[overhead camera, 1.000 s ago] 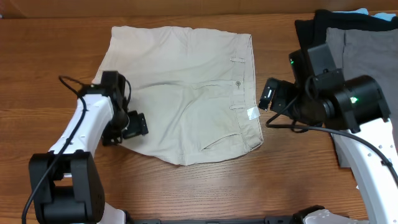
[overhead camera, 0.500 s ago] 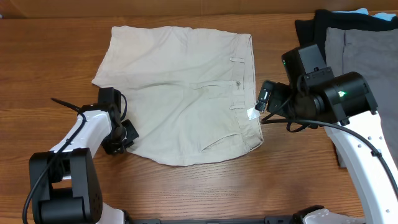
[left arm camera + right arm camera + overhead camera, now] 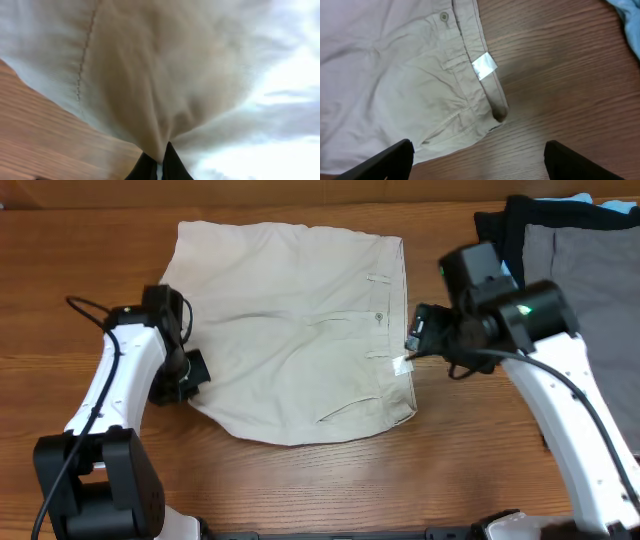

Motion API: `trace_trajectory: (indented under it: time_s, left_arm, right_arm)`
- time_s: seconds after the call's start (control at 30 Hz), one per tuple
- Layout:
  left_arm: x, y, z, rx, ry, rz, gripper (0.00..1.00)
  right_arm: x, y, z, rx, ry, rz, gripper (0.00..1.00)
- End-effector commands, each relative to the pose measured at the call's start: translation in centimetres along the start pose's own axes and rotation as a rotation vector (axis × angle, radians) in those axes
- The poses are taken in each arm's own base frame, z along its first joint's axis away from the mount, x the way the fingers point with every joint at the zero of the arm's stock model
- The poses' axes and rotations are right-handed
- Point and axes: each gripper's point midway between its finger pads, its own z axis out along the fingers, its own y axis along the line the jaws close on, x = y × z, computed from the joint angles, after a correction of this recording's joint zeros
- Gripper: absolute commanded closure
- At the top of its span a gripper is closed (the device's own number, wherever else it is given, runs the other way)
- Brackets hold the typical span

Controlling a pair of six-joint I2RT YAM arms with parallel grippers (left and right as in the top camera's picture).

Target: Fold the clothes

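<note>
Lying flat on the bench (image 3: 300,490), the shorts (image 3: 290,330) need both ends gripped: our left tool (image 3: 161,160) pinches the leg hem, so we should lower the wide-open right tool (image 3: 477,160) squarely onto the waistband beside the label (image 3: 484,66).

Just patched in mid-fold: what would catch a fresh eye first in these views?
The khaki shorts spread mid-table dominate. The left tool is pinched shut on their leg-hem fabric, while the right tool hangs open by the waistband end, near the white label. A grey-and-black clothes pile sits at the far right.
</note>
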Motion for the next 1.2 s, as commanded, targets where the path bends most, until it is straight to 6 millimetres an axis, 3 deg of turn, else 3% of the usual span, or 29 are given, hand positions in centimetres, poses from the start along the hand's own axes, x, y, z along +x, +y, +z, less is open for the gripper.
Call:
trace_trajectory:
  time_s: [0.0,0.27,0.33,0.4,0.53,0.63,0.77,0.83,0.93,1.17]
  left_arm:
    - [-2.2,0.0,-2.1,-0.001,-0.093,0.045,0.96]
    - [-6.7,-3.0,-3.1,0.113,-0.283,0.047,0.96]
    - [-8.2,-4.3,-3.6,0.143,-0.351,0.048,0.95]
    - [-9.5,-5.5,-4.2,0.171,-0.415,0.055,0.87]
    - [-11.5,-8.1,-4.6,0.214,-0.507,0.088,0.87]
    - [-12.7,-10.1,-3.6,0.231,-0.538,0.114,0.88]
    - [-13.5,-11.7,-0.3,0.210,-0.516,0.138,0.88]
    - [-13.4,-11.6,0.9,0.198,-0.488,0.137,0.86]
    - [-12.9,-10.1,1.0,0.183,-0.440,0.090,0.86]
    - [-11.0,-4.6,-2.9,0.191,-0.311,-0.043,0.86]
  right_arm:
    - [0.6,2.0,2.7,-0.013,0.076,-0.089,0.14]
    - [1.0,4.9,7.5,-0.017,0.158,-0.146,0.13]
    - [0.9,5.2,8.0,-0.026,0.163,-0.145,0.13]
    - [0.9,5.5,8.1,-0.037,0.161,-0.145,0.13]
    - [0.8,5.5,8.1,-0.039,0.157,-0.145,0.13]
    - [0.7,5.6,8.1,-0.041,0.156,-0.145,0.13]
    - [0.7,5.6,8.1,-0.041,0.155,-0.145,0.13]
    - [0.7,5.6,8.1,-0.040,0.156,-0.145,0.12]
    - [0.7,5.5,8.1,-0.040,0.156,-0.145,0.12]
    - [0.7,5.5,8.1,-0.040,0.157,-0.145,0.07]
